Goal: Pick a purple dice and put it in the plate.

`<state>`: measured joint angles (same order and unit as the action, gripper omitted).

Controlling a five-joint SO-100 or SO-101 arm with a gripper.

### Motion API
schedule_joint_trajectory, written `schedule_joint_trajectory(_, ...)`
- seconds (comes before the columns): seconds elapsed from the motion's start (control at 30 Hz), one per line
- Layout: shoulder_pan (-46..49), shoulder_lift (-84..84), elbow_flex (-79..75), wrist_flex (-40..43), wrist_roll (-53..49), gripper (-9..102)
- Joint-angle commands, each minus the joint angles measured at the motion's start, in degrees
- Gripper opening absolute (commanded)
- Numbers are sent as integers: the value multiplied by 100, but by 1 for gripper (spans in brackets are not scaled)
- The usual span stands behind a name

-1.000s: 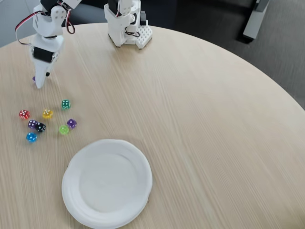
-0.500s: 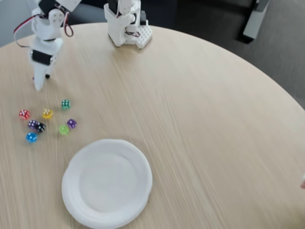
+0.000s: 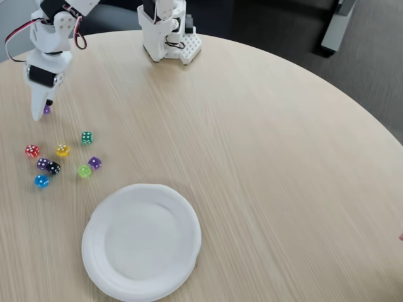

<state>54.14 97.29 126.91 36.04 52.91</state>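
Observation:
A purple dice (image 3: 94,162) lies on the table in a loose cluster of small coloured dice, just above and left of the white plate (image 3: 141,240), which has nothing in it. My gripper (image 3: 39,114) points down at the far left of the fixed view, well above the cluster. A second small purple cube (image 3: 46,109) shows right against the white finger, on the right in the view. Whether it is gripped or lies on the table behind the finger, I cannot tell. The jaws are part open.
The cluster also holds a red die (image 3: 31,151), a yellow die (image 3: 62,150), a green die (image 3: 86,137), a lime die (image 3: 84,170), a black die (image 3: 54,168), a lilac die (image 3: 43,163) and a blue die (image 3: 41,181). The arm's white base (image 3: 165,31) stands at the table's far edge.
The gripper has swung left in the view by a small distance. The small purple cube showed on its left side in the view before and now shows on its right. The dice cluster and plate have not moved.

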Motion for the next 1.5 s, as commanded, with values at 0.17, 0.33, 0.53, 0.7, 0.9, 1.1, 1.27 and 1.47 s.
schedule_joint_trajectory(0.17,-9,18,-141,9,-62,13)
schedule_joint_trajectory(0.33,-26,18,-132,9,-79,13)
schedule_joint_trajectory(0.53,-35,26,-105,0,-114,12)
schedule_joint_trajectory(0.7,-18,26,-88,0,-176,7)
schedule_joint_trajectory(0.9,-18,26,-88,-9,-246,7)
schedule_joint_trajectory(1.1,-53,26,-79,-9,-360,13)
schedule_joint_trajectory(1.27,0,26,-79,-70,-492,16)
schedule_joint_trajectory(1.47,26,18,-105,-79,-501,16)
